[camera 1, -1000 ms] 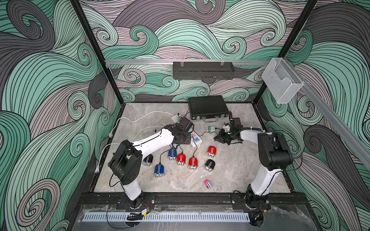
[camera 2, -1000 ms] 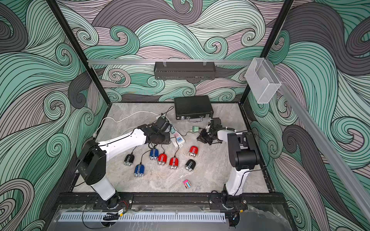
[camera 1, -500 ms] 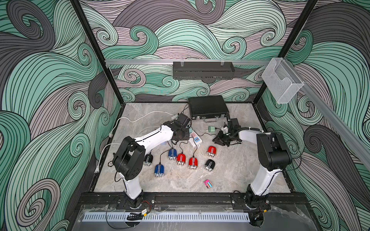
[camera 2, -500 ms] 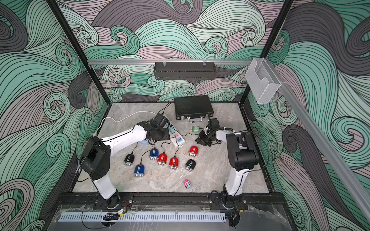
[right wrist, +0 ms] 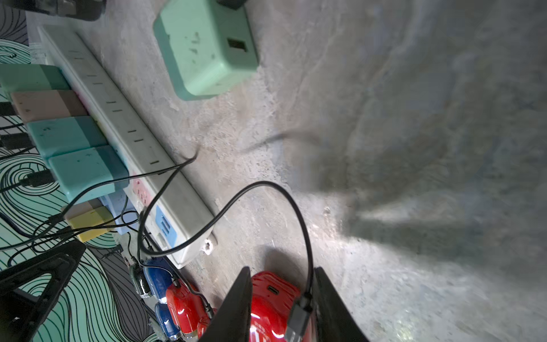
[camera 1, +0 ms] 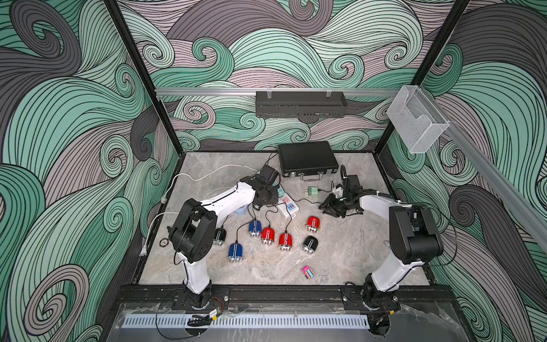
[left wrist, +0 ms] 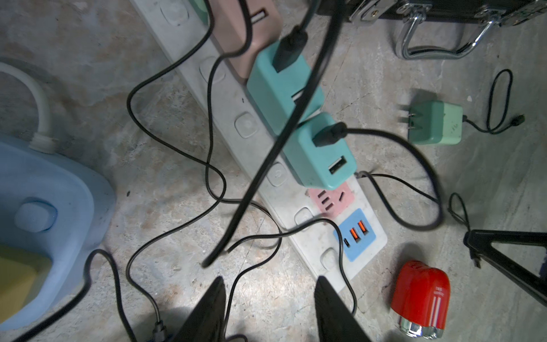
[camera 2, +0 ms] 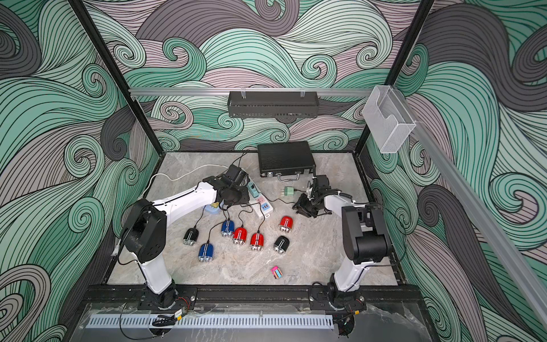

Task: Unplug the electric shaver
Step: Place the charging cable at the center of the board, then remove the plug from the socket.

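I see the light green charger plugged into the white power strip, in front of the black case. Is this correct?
Not quite. The light green charger is not plugged in: it lies loose on the table, apart from the white power strip, with its prongs bare. The left wrist view shows this. It is indeed in front of the black case.

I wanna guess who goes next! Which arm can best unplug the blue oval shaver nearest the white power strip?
Probably left. The left gripper, open, hangs above the white power strip, close to that blue oval shaver. The right gripper sits farther off, by an already unplugged red oval shaver.
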You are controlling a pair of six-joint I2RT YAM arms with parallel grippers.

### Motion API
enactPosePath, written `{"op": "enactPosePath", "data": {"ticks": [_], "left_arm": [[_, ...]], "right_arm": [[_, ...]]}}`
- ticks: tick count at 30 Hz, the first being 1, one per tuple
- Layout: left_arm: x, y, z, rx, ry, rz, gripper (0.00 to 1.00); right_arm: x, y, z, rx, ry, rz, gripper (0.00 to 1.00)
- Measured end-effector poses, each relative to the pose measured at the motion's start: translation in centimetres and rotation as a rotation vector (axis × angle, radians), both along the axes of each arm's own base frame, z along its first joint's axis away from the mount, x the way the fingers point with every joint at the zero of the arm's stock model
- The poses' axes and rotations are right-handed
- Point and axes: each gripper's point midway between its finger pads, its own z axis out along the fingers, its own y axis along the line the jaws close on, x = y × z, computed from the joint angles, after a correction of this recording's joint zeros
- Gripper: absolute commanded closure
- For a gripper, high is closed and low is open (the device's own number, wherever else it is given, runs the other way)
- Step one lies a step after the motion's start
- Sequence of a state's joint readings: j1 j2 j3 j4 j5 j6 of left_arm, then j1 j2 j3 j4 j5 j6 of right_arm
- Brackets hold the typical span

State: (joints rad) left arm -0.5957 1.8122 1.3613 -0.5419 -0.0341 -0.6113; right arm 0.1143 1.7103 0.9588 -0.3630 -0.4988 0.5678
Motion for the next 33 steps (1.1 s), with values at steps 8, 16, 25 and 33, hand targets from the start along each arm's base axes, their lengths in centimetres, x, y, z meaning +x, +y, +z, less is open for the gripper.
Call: {"op": "enactPosePath", "data": {"ticks": [8,16,25,33], "left_arm": [[0.3,0.1,-0.2,0.001,0.006,0.005,0.51],[1.4,0.3,-0.4,0.002,0.009,0.021,0.57],[2.3,0.1,-0.9,-0.014,0.027,0.026,0.58],[3.2,-0.7,-1.6,-0.051,0.054,0.033,0.58]], "right_arm": [[-0.6,-1.3,0.1,-0.044,-0.001,-0.021,0.62],[-0.1,-1.2,1.3,-0.071,-0.036,-0.018,0.62],[2.1,2.4,5.3,-0.186,-0.186,0.093,0.63],[4.0,6.5,10.0,-0.253,-0.354,0.215,0.53]]}}
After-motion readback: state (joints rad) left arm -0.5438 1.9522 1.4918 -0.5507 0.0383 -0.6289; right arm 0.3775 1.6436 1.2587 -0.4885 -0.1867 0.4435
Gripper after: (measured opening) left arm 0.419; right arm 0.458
